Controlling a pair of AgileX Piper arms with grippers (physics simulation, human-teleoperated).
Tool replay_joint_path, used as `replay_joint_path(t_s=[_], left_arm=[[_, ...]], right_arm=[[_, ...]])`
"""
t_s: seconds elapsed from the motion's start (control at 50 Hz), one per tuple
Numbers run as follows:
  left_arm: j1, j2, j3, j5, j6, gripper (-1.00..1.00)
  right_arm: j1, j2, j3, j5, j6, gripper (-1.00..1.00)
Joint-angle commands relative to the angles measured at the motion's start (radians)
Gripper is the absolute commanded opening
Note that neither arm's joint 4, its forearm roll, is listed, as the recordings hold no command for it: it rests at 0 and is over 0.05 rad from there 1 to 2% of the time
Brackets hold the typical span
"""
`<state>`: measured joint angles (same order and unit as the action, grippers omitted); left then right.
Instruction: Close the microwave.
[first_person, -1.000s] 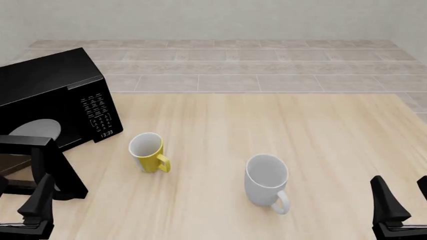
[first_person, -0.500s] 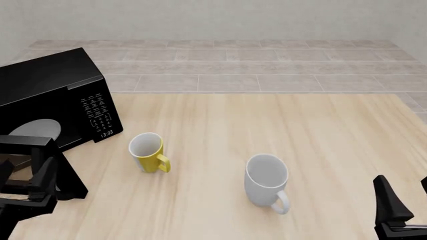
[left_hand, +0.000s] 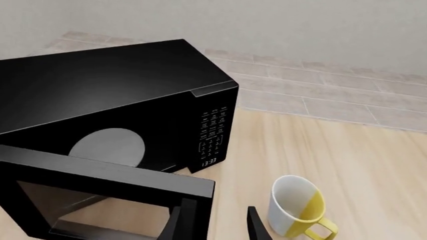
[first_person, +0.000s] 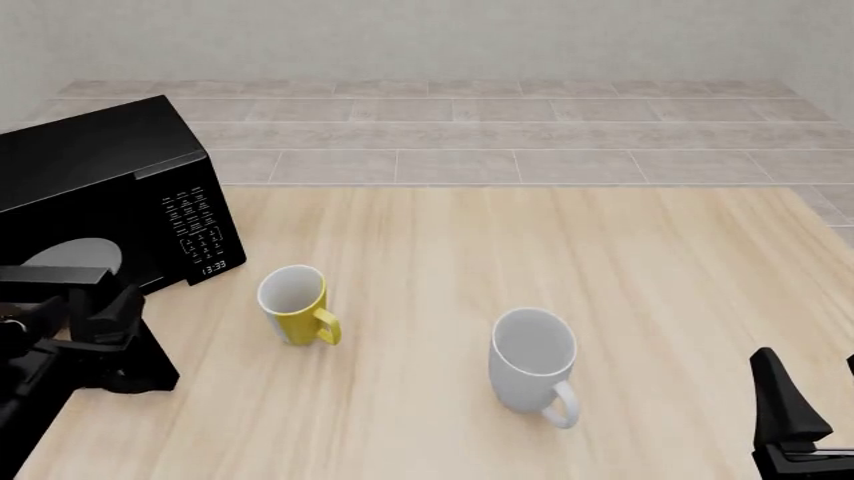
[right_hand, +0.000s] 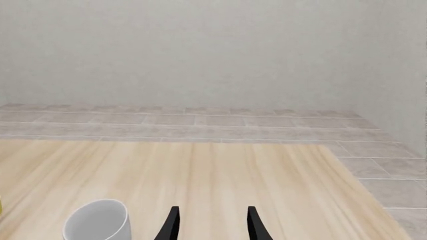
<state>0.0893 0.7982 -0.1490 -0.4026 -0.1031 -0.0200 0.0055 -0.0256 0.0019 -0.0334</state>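
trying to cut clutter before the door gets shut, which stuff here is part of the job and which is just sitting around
Part of the job:
microwave, door hanging open
left tool, open, by the door's free edge

Just lying about:
yellow mug
white mug
right tool, open, holding nothing

Left arm low at front view's left edge, wrist angled forward. Left claw (left_hand: 217, 222) fingers parted, nothing between them; in front view the left claw (first_person: 114, 310) reads as a dark cluster. Right arm at lower right corner, right claw (right_hand: 210, 222) fingers apart, empty, pointing forward; front view shows one upright finger (first_person: 781, 405).
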Motion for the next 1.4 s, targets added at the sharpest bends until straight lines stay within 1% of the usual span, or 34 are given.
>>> replay_joint_path(t_s=[0.02, 0.08, 0.16, 0.2, 0.26, 0.36, 0.38, 0.44, 0.48, 0.54, 0.6, 0.64, 0.68, 0.74, 0.78, 0.84, 0.96, 0.98, 1.02, 1.06, 1.18, 1.24, 1.4], left_arm=[[0.019, 0.167, -0.036, -0.066, 0.017, 1.0], [0.012, 0.204, -0.047, -0.084, 0.009, 1.0], [0.015, 0.214, -0.059, -0.082, 0.014, 1.0], [0.02, 0.239, -0.062, -0.103, 0.022, 1.0], [0.019, 0.272, -0.089, -0.104, 0.02, 1.0], [0.038, 0.299, -0.122, -0.095, 0.023, 1.0], [0.046, 0.303, -0.126, -0.095, 0.038, 1.0], [0.032, 0.309, -0.147, -0.078, 0.037, 1.0], [0.057, 0.314, -0.162, -0.077, 0.05, 1.0], [0.055, 0.321, -0.186, -0.057, 0.046, 1.0], [0.052, 0.32, -0.205, -0.04, 0.06, 1.0], [0.028, 0.319, -0.217, -0.026, 0.061, 1.0], [0.036, 0.33, -0.241, -0.018, 0.056, 1.0], [0.061, 0.338, -0.273, 0.001, 0.068, 1.0], [0.06, 0.331, -0.286, 0.019, 0.068, 1.0], [0.063, 0.343, -0.292, 0.016, 0.073, 1.0], [0.072, 0.417, -0.334, -0.004, 0.083, 1.0], [0.076, 0.44, -0.345, -0.01, 0.069, 1.0], [0.1, 0.458, -0.356, -0.021, 0.089, 1.0], [0.104, 0.476, -0.37, -0.022, 0.087, 1.0], [0.11, 0.503, -0.4, -0.012, 0.081, 1.0], [0.123, 0.518, -0.428, -0.001, 0.09, 1.0], [0.116, 0.557, -0.477, 0.028, 0.081, 1.0]], right_arm=[[0.001, 0.002, -0.001, -0.002, -0.002, 1.0], [0.001, -0.002, 0.003, -0.004, -0.008, 1.0], [0.004, -0.002, 0.004, -0.004, -0.009, 1.0], [0.004, -0.002, 0.01, -0.008, -0.011, 1.0], [0.004, 0.001, 0.013, -0.012, -0.011, 1.0], [0.005, 0.003, 0.014, -0.013, -0.009, 1.0], [0.005, 0.004, 0.013, -0.013, -0.011, 1.0], [0.005, 0.01, 0.014, -0.019, -0.007, 1.0], [0.008, 0.01, 0.018, -0.021, -0.008, 1.0], [0.01, 0.013, 0.017, -0.021, -0.009, 1.0], [0.01, 0.018, 0.016, -0.022, -0.007, 1.0], [0.009, -0.001, 0.025, -0.012, -0.009, 1.0], [0.009, -0.003, 0.025, -0.011, -0.005, 1.0], [0.012, -0.003, 0.025, -0.011, -0.004, 1.0], [0.013, -0.003, 0.025, -0.008, 0.004, 1.0], [0.012, -0.003, 0.025, -0.008, 0.001, 1.0], [0.013, -0.003, 0.025, -0.007, 0.001, 1.0], [0.011, -0.003, 0.025, -0.006, -0.001, 1.0], [0.009, -0.003, 0.025, -0.006, 0.002, 1.0], [0.01, -0.003, 0.025, -0.005, 0.002, 1.0], [0.009, -0.002, 0.025, -0.005, 0.004, 1.0], [0.011, -0.003, 0.025, -0.004, 0.005, 1.0], [0.008, -0.001, 0.025, -0.006, 0.008, 1.0]])
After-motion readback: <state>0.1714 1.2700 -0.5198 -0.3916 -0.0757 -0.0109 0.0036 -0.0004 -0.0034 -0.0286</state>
